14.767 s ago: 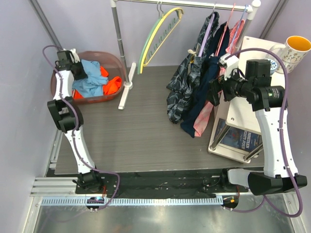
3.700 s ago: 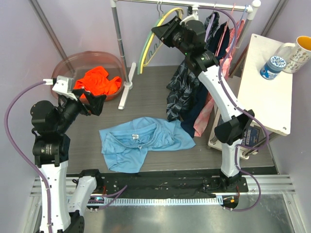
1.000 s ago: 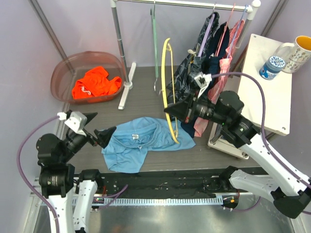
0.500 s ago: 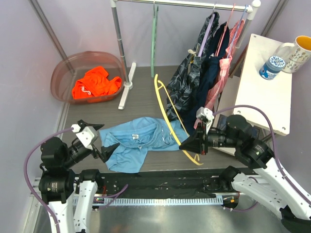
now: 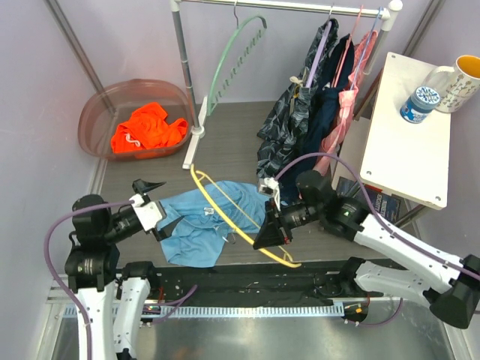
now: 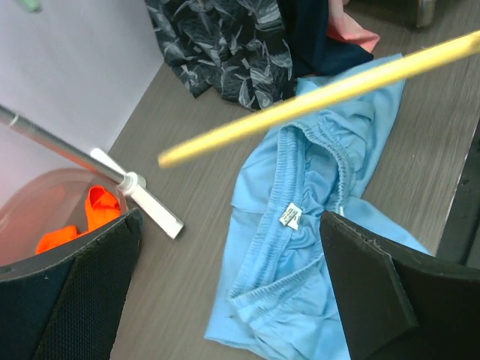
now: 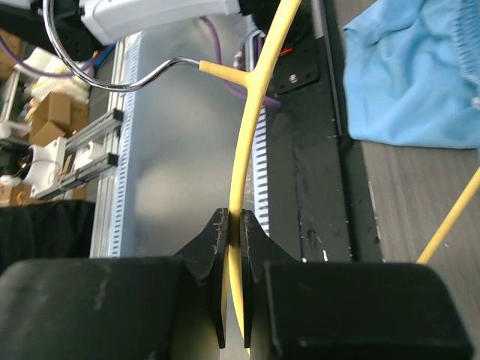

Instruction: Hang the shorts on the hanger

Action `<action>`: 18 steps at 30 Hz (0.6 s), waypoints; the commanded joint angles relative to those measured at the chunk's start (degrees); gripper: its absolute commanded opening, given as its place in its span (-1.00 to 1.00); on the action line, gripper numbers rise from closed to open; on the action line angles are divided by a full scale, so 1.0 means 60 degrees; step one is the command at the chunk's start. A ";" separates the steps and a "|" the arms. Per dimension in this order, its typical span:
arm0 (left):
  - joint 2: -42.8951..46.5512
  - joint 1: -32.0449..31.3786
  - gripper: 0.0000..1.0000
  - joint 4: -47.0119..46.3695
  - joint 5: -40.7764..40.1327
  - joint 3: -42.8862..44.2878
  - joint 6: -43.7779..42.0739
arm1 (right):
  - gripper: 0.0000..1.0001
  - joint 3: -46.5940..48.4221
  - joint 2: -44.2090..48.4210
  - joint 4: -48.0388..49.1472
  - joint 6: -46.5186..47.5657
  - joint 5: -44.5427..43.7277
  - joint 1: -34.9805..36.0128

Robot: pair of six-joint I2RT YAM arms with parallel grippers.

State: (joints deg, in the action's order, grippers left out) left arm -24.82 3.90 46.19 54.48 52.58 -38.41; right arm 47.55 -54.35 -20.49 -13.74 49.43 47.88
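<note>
The light blue shorts point(image 5: 202, 225) lie crumpled on the dark table, waistband and white label up point(image 6: 300, 247). My right gripper point(image 5: 270, 232) is shut on the yellow hanger point(image 5: 289, 262) and holds it well above the table, by the right part of the shorts. In the right wrist view the fingers point(image 7: 234, 221) pinch the thin yellow arch point(image 7: 251, 112), with its metal hook point(image 7: 112, 82) pointing left over the near rail. My left gripper point(image 5: 155, 206) stands wide open just left of the shorts, above their left edge point(image 6: 231, 217). The hanger's yellow arm point(image 6: 322, 94) crosses over the shorts beyond it.
A pale green hanger point(image 5: 236, 56) hangs on the clothes rack at the back, beside dark patterned clothes point(image 5: 300, 127). The rack's white foot point(image 5: 193, 142) rests on the table. A brown basin point(image 5: 94, 135) holds an orange garment. A white side table point(image 5: 405, 142) stands right.
My right gripper has carried the hanger left and lower, so it is now held above the shorts. The left gripper has shifted slightly towards the shorts. The green hanger has swung on the rail.
</note>
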 commanded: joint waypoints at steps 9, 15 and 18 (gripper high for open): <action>-0.1915 -0.0021 0.97 0.3861 0.1438 0.0013 -0.8056 | -0.98 0.0615 -0.1269 0.1701 -0.0435 0.1019 0.0823; -0.1766 -0.0428 0.89 0.3359 0.1542 -0.0617 -0.7923 | -0.98 0.0659 -0.1869 0.2095 -0.0829 0.1180 0.1146; -0.1811 -0.1030 0.77 0.3492 0.1278 -0.0881 -0.8143 | -0.98 0.0864 -0.2162 0.2169 -0.0889 0.1239 0.1322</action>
State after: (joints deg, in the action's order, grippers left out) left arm -35.27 1.30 65.67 61.52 49.12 -83.07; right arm 48.51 -66.13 -13.21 -17.78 54.48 54.74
